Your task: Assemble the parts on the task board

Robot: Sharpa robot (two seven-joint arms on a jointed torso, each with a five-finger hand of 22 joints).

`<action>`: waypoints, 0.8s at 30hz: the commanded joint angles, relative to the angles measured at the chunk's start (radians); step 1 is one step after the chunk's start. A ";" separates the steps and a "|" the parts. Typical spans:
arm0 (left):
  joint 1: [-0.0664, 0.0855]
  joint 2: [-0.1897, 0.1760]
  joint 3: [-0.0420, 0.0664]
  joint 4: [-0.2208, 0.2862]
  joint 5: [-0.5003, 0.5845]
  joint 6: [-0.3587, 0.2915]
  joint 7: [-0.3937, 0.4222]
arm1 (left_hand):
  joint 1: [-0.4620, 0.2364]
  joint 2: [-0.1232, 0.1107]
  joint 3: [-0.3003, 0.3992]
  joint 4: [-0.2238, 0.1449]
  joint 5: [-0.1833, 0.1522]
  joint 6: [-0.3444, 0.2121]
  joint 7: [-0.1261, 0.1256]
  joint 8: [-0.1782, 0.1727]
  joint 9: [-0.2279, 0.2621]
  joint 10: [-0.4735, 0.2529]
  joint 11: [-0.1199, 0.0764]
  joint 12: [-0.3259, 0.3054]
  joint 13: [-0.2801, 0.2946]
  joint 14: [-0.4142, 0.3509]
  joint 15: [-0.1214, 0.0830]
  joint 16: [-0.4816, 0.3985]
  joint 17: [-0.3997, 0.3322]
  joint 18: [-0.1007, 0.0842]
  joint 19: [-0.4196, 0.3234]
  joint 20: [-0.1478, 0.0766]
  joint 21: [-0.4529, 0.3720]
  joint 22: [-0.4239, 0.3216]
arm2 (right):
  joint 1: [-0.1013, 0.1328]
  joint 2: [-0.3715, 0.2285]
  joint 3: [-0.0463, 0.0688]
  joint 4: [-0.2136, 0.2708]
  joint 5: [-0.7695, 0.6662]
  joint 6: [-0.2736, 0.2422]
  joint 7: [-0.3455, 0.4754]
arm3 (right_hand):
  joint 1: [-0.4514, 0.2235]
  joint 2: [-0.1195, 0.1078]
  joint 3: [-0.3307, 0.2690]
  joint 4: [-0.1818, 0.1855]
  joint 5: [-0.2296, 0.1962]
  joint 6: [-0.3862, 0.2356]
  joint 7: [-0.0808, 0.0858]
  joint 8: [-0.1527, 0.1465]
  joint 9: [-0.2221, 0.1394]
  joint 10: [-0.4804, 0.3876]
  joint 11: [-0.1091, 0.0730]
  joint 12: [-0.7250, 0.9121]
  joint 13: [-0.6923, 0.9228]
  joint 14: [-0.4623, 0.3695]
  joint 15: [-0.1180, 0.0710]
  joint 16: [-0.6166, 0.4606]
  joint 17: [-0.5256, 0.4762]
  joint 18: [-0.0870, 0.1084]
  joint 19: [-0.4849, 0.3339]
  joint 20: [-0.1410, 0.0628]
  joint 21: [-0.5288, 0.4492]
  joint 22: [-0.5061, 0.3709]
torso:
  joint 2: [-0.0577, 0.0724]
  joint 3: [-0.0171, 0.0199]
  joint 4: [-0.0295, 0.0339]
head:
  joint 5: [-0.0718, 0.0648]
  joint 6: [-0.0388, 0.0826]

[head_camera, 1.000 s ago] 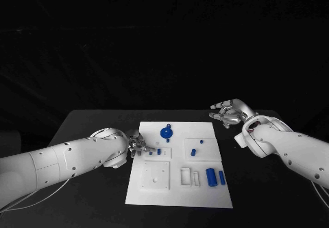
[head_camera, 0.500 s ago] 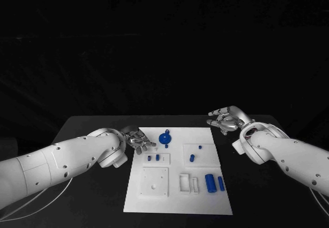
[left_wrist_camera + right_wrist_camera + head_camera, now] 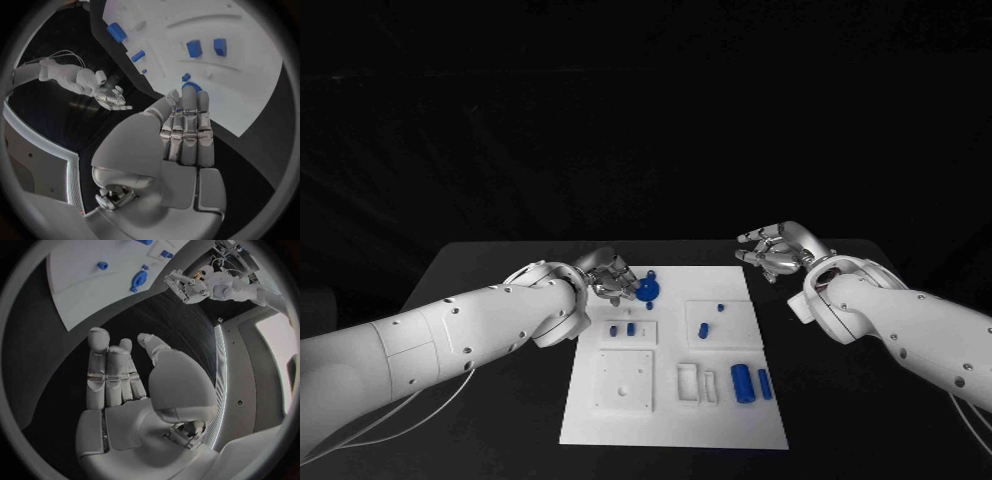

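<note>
The left hand hovers at the board's far left corner, just beside the round blue part. In the left wrist view its fingers lie straight and side by side, the tips over that round part, with nothing between them; whether they touch it I cannot tell.

One white board lies in the middle of the black table. On it I count eight blue parts: the round one at the far edge, a small stud just below it, a small peg and a short block on a raised white square, a tiny stud and an oblong piece further right, and two upright cylinders, a thick one and a thin one, near the right edge. Three white fixtures also sit there: a square plate and two narrow frames. No writing can be read on anything.

The right hand hangs over bare table off the board's far right corner, palm open, fingers loosely extended and holding nothing.
</note>
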 commanded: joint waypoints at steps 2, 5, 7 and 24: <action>0.002 0.018 0.001 -0.016 -0.139 -0.054 0.076 | -0.003 -0.003 0.006 -0.011 -0.004 0.020 -0.001 -0.007 0.002 0.012 -0.008 -0.005 -0.001 0.018 -0.006 0.018 0.005 0.014 0.014 -0.004 0.012 0.033 | -0.001 0.003 0.001 0.000 0.008 -0.005 0.014 | -0.005 -0.008 0.006 0.000 0.004 0.009 0.001 -0.003 0.002 0.003 0.000 -0.002 -0.031 -0.003 -0.006 -0.005 -0.005 0.013 0.045 -0.008 -0.005 -0.005 | 0.000 0.0006 -0.0009 | 0.001 -0.003; 0.004 0.028 0.000 -0.027 -0.166 -0.054 0.083 | -0.008 -0.003 0.007 -0.013 -0.005 0.023 -0.002 -0.007 0.001 0.014 -0.010 -0.006 -0.001 0.034 -0.009 0.047 0.017 0.017 0.028 -0.007 0.024 0.042 | -0.001 0.003 0.001 0.000 0.009 -0.005 0.015 | -0.005 -0.009 0.007 -0.001 0.004 0.008 0.001 -0.003 0.001 0.003 0.000 0.001 -0.041 -0.002 -0.006 -0.005 -0.006 0.013 0.045 -0.008 -0.003 -0.005 | 0.000 0.0011 -0.0005 | 0.002 -0.005; 0.005 0.034 0.000 -0.034 -0.187 -0.054 0.087 | -0.013 -0.004 0.008 -0.012 -0.008 0.022 -0.003 -0.007 0.001 0.013 -0.010 -0.005 -0.001 0.033 -0.010 0.068 0.026 0.017 0.033 -0.007 0.031 0.041 | 0.000 0.003 0.001 0.000 0.010 -0.005 0.015 | -0.005 -0.008 0.008 -0.001 0.003 0.011 0.001 -0.003 0.002 0.002 0.000 0.005 -0.050 -0.003 -0.006 -0.004 -0.006 0.013 0.045 -0.008 -0.001 -0.006 | 0.000 0.0009 -0.0003 | 0.001 -0.005; 0.006 0.111 -0.032 -0.106 -0.370 -0.028 0.096 | -0.028 -0.036 -0.054 0.036 -0.002 -0.002 -0.007 -0.008 -0.002 -0.009 -0.008 -0.006 -0.001 0.039 -0.007 0.156 0.029 0.016 0.096 -0.002 -0.025 0.009 | 0.000 0.009 0.001 0.002 0.010 -0.018 0.021 | -0.005 -0.014 0.021 -0.002 0.003 0.023 0.001 -0.002 0.003 0.031 -0.002 -0.105 -0.219 -0.005 -0.007 -0.015 -0.019 0.013 0.044 -0.009 -0.016 -0.017 | 0.001 -0.0006 -0.0005 | -0.007 -0.006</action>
